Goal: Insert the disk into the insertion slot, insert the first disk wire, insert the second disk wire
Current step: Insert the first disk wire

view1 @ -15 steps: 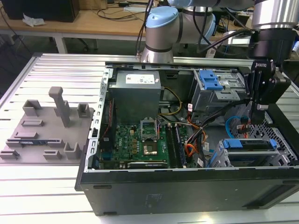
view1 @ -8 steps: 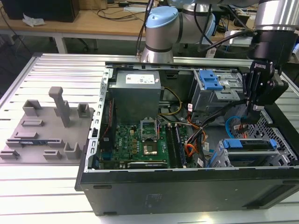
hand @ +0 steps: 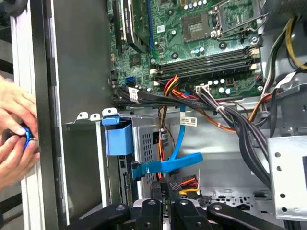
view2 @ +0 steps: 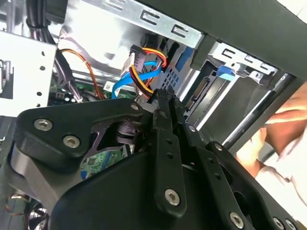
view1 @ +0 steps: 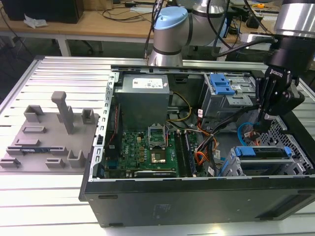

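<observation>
The disk lies in the insertion slot at the case's corner on the exterior view's right, its blue carrier bracket showing at the cage mouth. My gripper hangs just behind the cage, with its fingertips pressed together on the first disk wire. That orange-red bundle loops up to a dark plug. The second disk wire, a light-blue cable, curves down to a blue plug end beside the disk's rear. Whether that plug is seated I cannot tell.
A person's hands are at the outer case wall beside the cage. A thick black cable bundle crosses next to my gripper. Also here are the motherboard, the power-supply box, a taller cage with a blue latch, and a grey fixture plate outside the case.
</observation>
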You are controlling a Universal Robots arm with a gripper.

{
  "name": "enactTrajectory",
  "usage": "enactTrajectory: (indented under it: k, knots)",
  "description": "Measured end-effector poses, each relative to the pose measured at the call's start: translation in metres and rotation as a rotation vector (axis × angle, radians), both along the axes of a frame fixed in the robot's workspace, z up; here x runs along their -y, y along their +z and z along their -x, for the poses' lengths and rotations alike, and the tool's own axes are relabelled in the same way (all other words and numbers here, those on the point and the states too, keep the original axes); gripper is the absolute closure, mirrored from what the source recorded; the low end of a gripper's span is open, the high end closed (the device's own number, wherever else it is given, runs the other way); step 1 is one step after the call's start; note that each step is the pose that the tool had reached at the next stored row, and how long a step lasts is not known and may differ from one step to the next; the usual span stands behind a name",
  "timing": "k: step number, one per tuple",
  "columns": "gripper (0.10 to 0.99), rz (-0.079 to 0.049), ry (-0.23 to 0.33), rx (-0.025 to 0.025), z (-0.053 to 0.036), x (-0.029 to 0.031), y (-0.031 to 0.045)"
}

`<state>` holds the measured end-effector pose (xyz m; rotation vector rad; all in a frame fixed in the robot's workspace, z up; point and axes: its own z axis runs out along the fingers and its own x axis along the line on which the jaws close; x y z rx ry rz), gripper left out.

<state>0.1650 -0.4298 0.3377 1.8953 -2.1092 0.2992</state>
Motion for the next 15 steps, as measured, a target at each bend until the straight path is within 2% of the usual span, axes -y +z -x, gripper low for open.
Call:
enactTrajectory:
  k: [1,3,4,7,9,12,15]
  knots:
    - [0.922,-0.007,0.0,-0.0094,-0.0028,0.0006,0.001]
    - [0.922,-0.015,0.0,-0.0245,-0.0064,0.0019,0.0023]
    - [0.922,-0.023,0.0,-0.0294,-0.0073,0.0047,0.003]
    - [0.922,-0.05,0.001,-0.0298,-0.0079,0.0112,0.0039]
    - [0.922,-0.062,0.001,-0.0299,-0.0083,0.016,0.0063]
    - [0.922,-0.066,0.001,-0.0317,-0.0097,0.0206,0.0116]
    - [0.922,-0.083,0.002,-0.0322,-0.0101,0.0234,0.0169]
